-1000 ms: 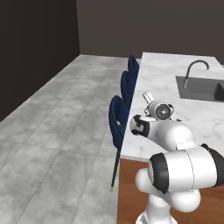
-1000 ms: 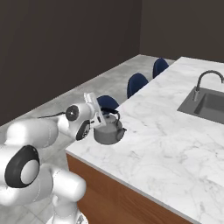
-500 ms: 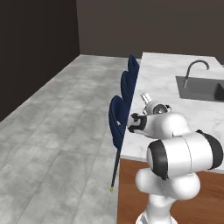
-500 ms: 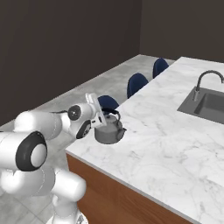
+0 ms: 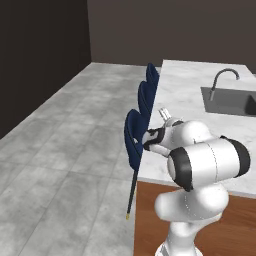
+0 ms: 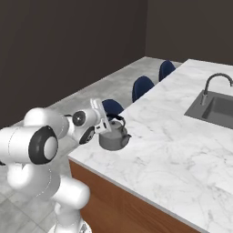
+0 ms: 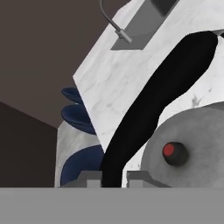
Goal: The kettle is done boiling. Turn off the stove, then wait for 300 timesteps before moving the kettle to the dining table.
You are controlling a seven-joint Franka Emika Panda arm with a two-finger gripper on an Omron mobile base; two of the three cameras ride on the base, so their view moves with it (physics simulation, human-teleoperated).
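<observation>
The grey kettle [image 6: 113, 138] is at the near left corner of the marble dining table [image 6: 173, 150], close to its edge. My gripper [image 6: 108, 125] is shut on the kettle's black arched handle [image 7: 153, 105]. In the hand view the handle runs up from between my fingertips [image 7: 92, 177], with the gripper [image 7: 113, 179] around its base. The kettle [image 7: 197, 135] and its dark lid knob [image 7: 173, 153] lie to the right. Whether the kettle rests on the top or hangs just above it I cannot tell. The stove is out of view.
A sink [image 6: 215, 108] with a curved tap [image 6: 210, 83] is set into the far right of the table. Dark blue chairs [image 6: 143, 86] stand along its left edge [image 5: 145, 97]. Grey tiled floor [image 5: 65, 135] lies open to the left.
The kettle stays at the same spot on the table corner. My arm's elbow and upper links have shifted, rising a little in both base views.
</observation>
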